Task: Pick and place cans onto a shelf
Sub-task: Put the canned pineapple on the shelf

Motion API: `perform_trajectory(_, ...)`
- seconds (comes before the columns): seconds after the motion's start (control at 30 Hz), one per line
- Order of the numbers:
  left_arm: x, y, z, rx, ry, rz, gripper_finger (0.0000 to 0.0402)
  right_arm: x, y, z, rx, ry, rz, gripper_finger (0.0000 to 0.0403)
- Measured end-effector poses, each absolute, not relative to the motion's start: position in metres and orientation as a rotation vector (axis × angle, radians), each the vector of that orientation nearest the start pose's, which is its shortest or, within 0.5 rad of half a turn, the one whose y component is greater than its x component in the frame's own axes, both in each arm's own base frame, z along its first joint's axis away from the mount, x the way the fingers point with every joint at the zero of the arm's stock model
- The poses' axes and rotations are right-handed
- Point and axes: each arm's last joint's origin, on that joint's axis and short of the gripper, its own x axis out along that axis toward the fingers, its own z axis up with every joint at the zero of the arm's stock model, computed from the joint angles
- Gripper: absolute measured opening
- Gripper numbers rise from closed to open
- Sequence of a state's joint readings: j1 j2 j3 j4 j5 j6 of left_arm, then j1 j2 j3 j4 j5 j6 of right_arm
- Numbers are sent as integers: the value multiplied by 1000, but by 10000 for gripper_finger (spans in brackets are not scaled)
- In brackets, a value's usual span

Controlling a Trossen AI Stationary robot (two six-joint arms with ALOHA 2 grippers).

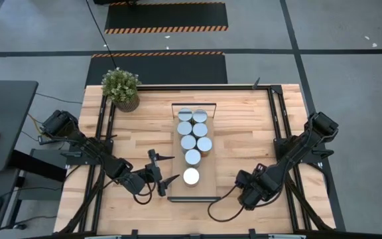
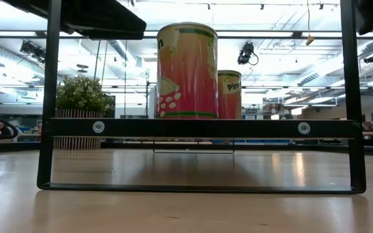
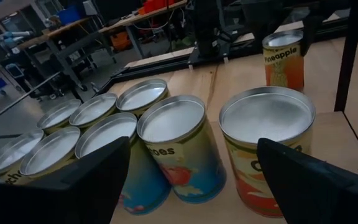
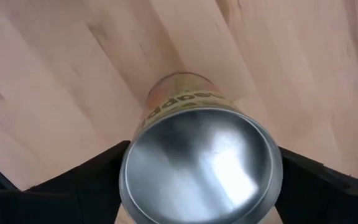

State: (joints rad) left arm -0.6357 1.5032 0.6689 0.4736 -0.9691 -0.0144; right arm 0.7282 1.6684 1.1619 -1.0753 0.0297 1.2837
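The right end effector is over the desk at about 4 o'clock from the shelf, well apart from it. It is directly above one upright can that stands alone on the bare wood. From the right wrist view it cannot be told whether it has closed on this can or only straddles it. The high view does not help, because the arm hides the can.

The left end effector is wide open and holds nothing. It sits at 9 o'clock from the nearest shelf can, just beside the shelf's edge.

Eight cans stand upright on the shelf. They run from its 12 o'clock end down the middle, in pairs at first and then singly. Bare board remains at the 6 o'clock end. A potted plant stands at the desk's 11 o'clock corner, clear of the work.

Assessment: the step in hand is picking up the lone can, which looks like the only one not yet on the shelf.

- A firm hold on the can is needed first.
- The can must then be lifted high enough to clear the shelf's edge.
- It should be carried toward 10 o'clock and set down upright on the bare board, at 2 o'clock from the nearest shelf can.
- The open left end effector is close to that spot, so the path needs to keep clear of it and of the neighbouring can.
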Motion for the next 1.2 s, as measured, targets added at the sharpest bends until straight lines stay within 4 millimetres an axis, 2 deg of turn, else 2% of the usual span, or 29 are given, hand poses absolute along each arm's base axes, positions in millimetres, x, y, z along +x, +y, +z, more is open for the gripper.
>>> perform_trajectory(0.1,247,-153,196,248,250,331,357,214,191,203,410,1517,-450,321)
perform_trajectory(0.27,247,-152,196,254,245,366,357,216,185,207,374,1527,-432,321)
perform_trajectory(0.53,247,-152,196,247,241,378,357,244,160,255,222,1410,-417,328)
perform_trajectory(0.7,247,-153,196,183,240,326,357,260,144,272,127,1350,-362,327)
perform_trajectory(0.93,248,-154,196,114,235,305,357,284,122,277,92,1288,-243,329)
perform_trajectory(1.2,248,-154,196,-4,216,318,357,304,110,278,70,1197,-155,329)
